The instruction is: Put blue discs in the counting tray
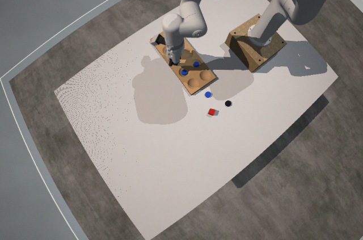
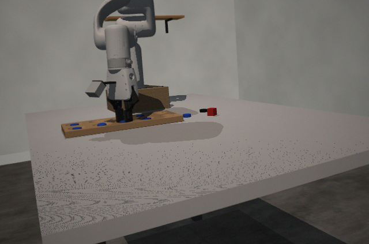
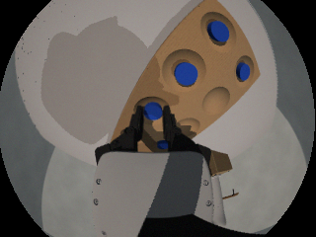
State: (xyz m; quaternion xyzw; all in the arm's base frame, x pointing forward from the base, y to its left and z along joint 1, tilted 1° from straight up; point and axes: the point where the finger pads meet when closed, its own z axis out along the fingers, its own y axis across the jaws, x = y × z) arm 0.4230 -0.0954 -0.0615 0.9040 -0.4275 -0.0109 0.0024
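Note:
The wooden counting tray (image 1: 183,62) lies flat on the table; it also shows in the side view (image 2: 119,123) and the wrist view (image 3: 197,73). Several blue discs sit in its pockets, among them two near the middle (image 1: 184,72) (image 1: 196,63). My gripper (image 1: 173,62) is down over the tray in the side view (image 2: 124,119). In the wrist view its fingers stand slightly apart around a blue disc (image 3: 153,110) that rests in a pocket. Two pockets at the near end (image 1: 193,82) (image 1: 205,75) are empty. One blue disc (image 1: 208,94) lies loose on the table beside the tray.
A black disc (image 1: 228,103) and a red cube (image 1: 211,112) lie on the table past the tray's near end. The arm's wooden base block (image 1: 254,42) stands to the right of the tray.

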